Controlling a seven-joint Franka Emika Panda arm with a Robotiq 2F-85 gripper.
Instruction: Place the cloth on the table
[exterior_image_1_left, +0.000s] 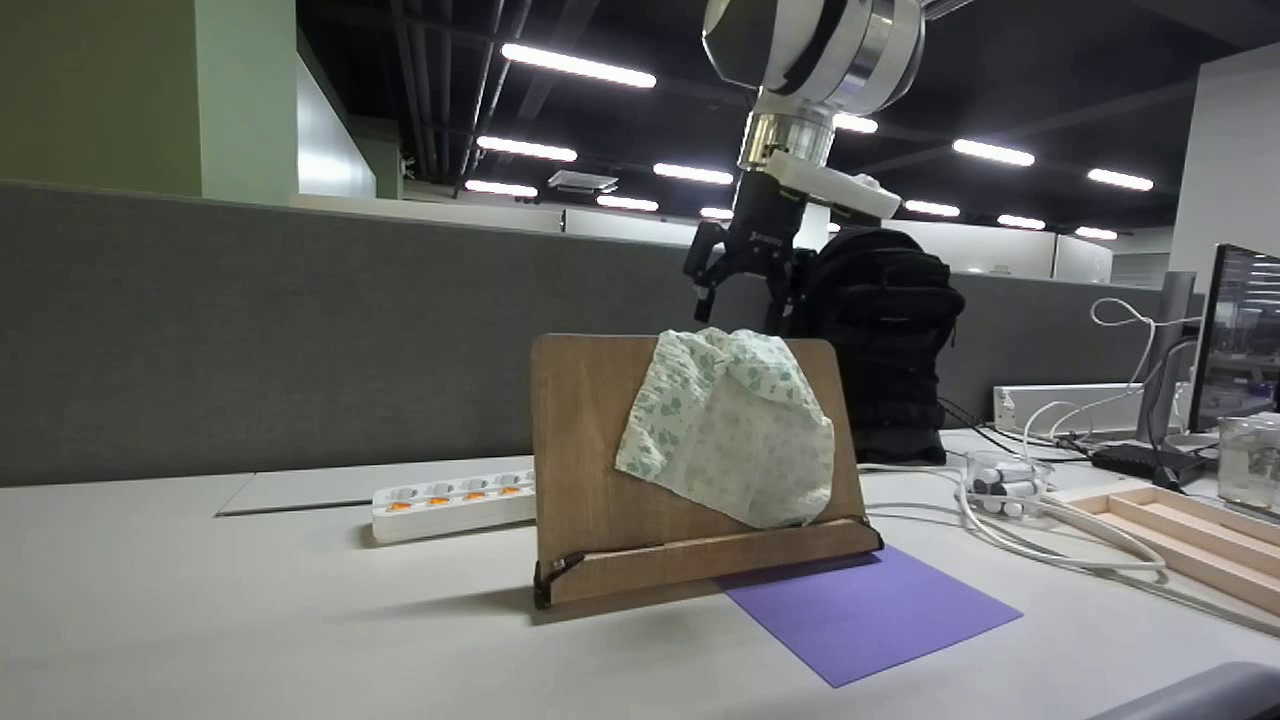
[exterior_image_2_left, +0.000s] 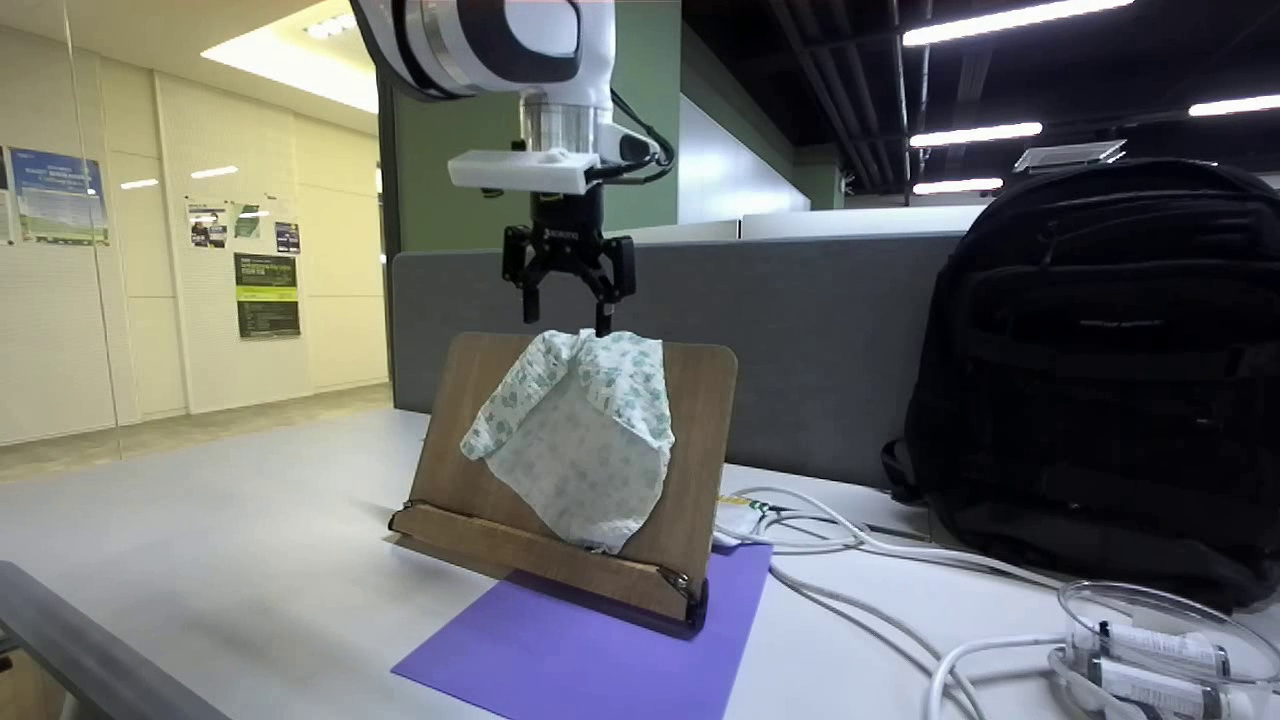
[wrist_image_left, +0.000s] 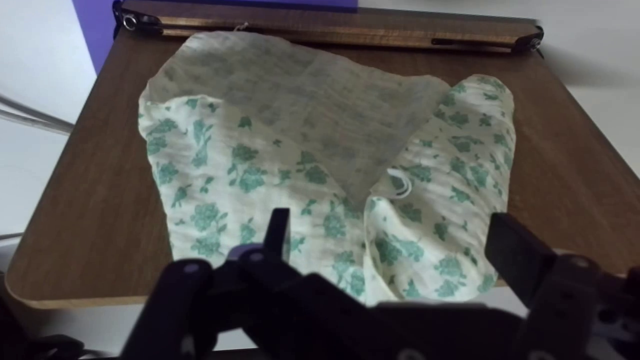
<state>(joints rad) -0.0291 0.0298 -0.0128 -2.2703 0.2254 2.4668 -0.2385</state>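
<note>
Cloth (exterior_image_1_left: 750, 450): spread over the face of the wooden book stand (exterior_image_1_left: 590, 450), its upper edge at the top of the board, its lower tip close to the ledge (exterior_image_1_left: 700, 565); flaps with a green floral print fold in over the paler side.
Small white loop (wrist_image_left: 407, 185): on one printed flap in the wrist view; what it is, I can't tell.
Gripper (exterior_image_2_left: 567, 313): released, its two fingers spread apart, pointing down just above the cloth's upper edge in both exterior views.
Arm (exterior_image_2_left: 470, 60): hangs down from overhead, only its lower end in sight.
Book stand: tilted back on the white table (exterior_image_1_left: 250, 600), one end over the purple sheet (exterior_image_1_left: 870, 620).
Power strip (exterior_image_1_left: 455, 515): white and dotted with orange, one end hidden behind the stand in an exterior view.
Backpack (exterior_image_1_left: 885, 340): black, upright in front of the grey partition (exterior_image_1_left: 300, 340).
White cables (exterior_image_2_left: 955, 557): looped across the table beside the stand.
Clear round container (exterior_image_2_left: 1080, 622): holds small white vials (exterior_image_2_left: 1160, 647), near the pale wooden tray (exterior_image_1_left: 1205, 563) in an exterior view.
Monitor (exterior_image_1_left: 1243, 335): beyond the tray, only partly in sight.
</note>
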